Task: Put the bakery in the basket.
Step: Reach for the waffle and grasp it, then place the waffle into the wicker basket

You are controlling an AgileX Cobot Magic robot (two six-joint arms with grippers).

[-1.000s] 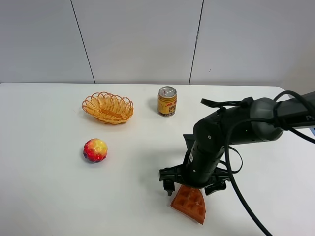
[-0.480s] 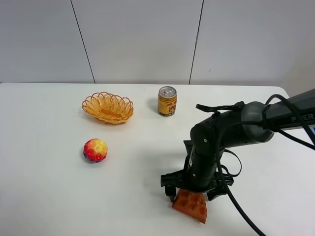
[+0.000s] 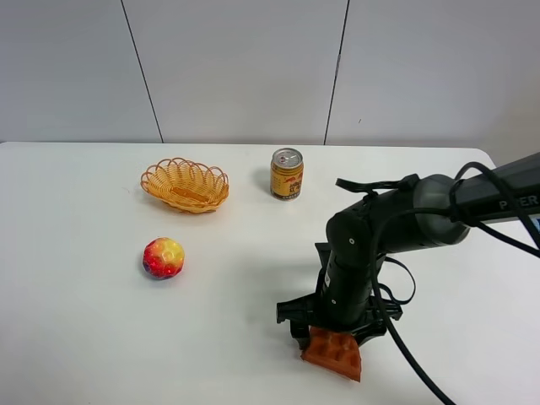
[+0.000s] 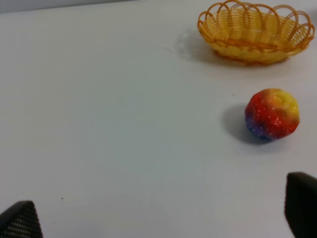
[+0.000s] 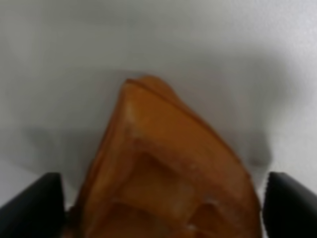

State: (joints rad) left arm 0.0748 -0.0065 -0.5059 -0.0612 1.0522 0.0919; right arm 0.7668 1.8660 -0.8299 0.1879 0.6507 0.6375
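Note:
The bakery, a flat orange-brown waffle wedge (image 3: 336, 355), lies on the white table near the front edge. My right gripper (image 3: 332, 336) is low over it, closing on it, with one finger on each side. In the right wrist view the waffle (image 5: 168, 173) fills the space between the two dark fingertips (image 5: 32, 203). The orange wicker basket (image 3: 185, 185) stands empty at the back left, far from the waffle. My left gripper (image 4: 158, 220) is open and empty over bare table. It sees the basket (image 4: 255, 30) ahead. The left arm does not show in the exterior view.
A red-yellow bumpy ball (image 3: 163, 257) lies in front of the basket; it also shows in the left wrist view (image 4: 272, 114). A gold drink can (image 3: 286, 174) stands upright at the back middle. The right arm's cables loop out to the right.
My right gripper has come down lower over the waffle. The waffle has shifted slightly toward the front right. Basket, ball and can have not moved.

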